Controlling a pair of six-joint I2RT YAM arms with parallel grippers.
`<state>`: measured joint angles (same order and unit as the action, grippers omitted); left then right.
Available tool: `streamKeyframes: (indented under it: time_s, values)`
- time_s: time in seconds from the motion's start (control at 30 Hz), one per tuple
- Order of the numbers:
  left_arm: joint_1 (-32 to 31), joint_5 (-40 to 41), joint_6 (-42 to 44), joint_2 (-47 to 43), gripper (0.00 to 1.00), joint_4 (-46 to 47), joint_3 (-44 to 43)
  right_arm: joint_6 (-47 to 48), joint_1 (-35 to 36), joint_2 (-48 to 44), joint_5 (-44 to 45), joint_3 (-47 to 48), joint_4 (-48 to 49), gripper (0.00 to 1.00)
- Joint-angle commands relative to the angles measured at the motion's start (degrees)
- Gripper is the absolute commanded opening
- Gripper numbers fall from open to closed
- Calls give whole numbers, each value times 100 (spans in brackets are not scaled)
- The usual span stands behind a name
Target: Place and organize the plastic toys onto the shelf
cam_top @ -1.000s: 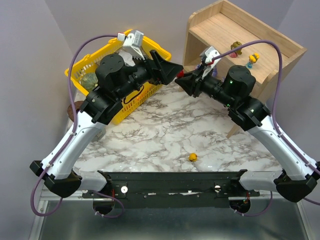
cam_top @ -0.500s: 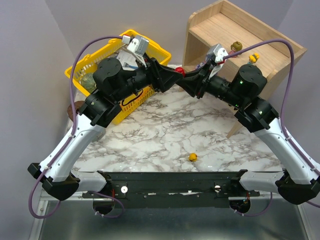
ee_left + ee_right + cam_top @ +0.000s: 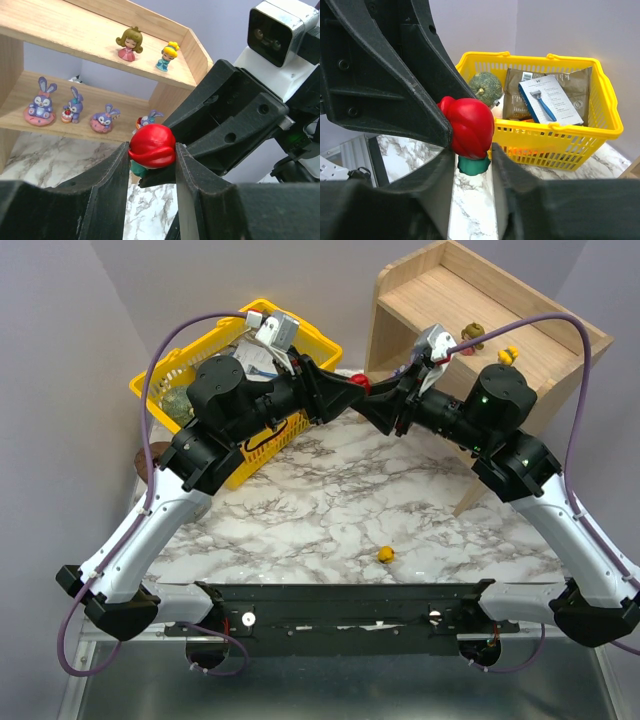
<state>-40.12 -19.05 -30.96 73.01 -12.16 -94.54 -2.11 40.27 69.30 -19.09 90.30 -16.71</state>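
While both arms meet in mid-air over the bench (image 3: 330,490), the red-headed toy (image 3: 152,146) hangs between them, just in front of the shelf (image 3: 100,45) and off any surface. Left tool (image 3: 152,150) is clamped on the red head, one finger pressed to each side. Right tool (image 3: 471,154) is lower down, fingers opening around the green base. Looks like a hand-over. The two grips sit at different heights so neither blocks the other, and the toy can pass between the basket-side arm and the shelf-side arm. Which arm gives and which takes can't be told.

Four purple rabbits (image 3: 41,102) stand in a row on the lower tier and two dolls (image 3: 130,44) side by side on the upper tier, so sorting seems to go by kind. Red toy probably belongs up with the dolls. One small yellow toy (image 3: 384,554) lies alone on the bench near the arm bases, not yet shelved.

Hidden: the toy's face and body, covered by fingers in both wrist views. Top view shows barely a red sliver between the tools. Rightmost rabbit is partly behind the red head. Lower tier can't be seen from above. Basket (image 3: 570,127) holds a gourd (image 3: 482,86), a razor box (image 3: 550,102) and other packets partly covered, none of them toys.
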Motion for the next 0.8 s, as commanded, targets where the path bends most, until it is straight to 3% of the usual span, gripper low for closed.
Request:
streamKeyframes:
  time_s: [0.0, 0.03, 0.13, 0.37, 0.5, 0.63, 0.77]
  values:
    - [13, 349, 64, 28, 0, -216, -292, 61, -19, 66, 107, 312, -192, 50]
    - [13, 436, 55, 72, 0, -364, -336, 105, -19, 75, 151, 347, -210, 62]
    - [13, 542, 38, 213, 0, -654, -582, 149, -19, 145, 301, 471, -245, 73]
    - [22, 534, -77, 503, 0, -1129, -1117, 518, -19, 347, 362, 699, -254, 76]
    - [13, 481, -156, 635, 0, -1271, -1251, 624, -19, 470, 415, 796, -245, 76]
    - [13, 463, -165, 661, 0, -1288, -1268, 624, -19, 594, 529, 893, -280, 64]
    - [22, 507, -86, 697, 0, -1394, -1312, 598, -19, 637, 687, 937, -236, 59]
